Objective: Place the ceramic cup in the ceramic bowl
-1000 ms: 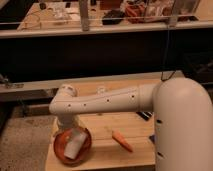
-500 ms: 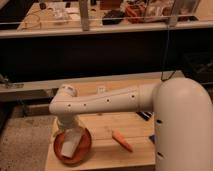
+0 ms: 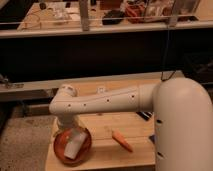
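Note:
The ceramic bowl (image 3: 60, 149) is a shallow orange dish at the front left corner of the wooden table. The ceramic cup (image 3: 74, 145), small and white, lies tilted inside the bowl, right of its middle. My white arm reaches left across the table and bends down over the bowl. My gripper (image 3: 68, 130) hangs below the arm's wrist, just above the cup and the bowl's far rim. The arm hides most of the gripper, and I cannot tell whether it touches the cup.
A small orange carrot-shaped object (image 3: 122, 141) lies on the table (image 3: 105, 155) right of the bowl. A small white thing (image 3: 100, 90) sits at the table's far edge. My large white body (image 3: 182, 130) fills the right side. A dark shelf with railings runs behind.
The cup has sunk slightly lower and to the right inside the bowl. The arm has hardly moved.

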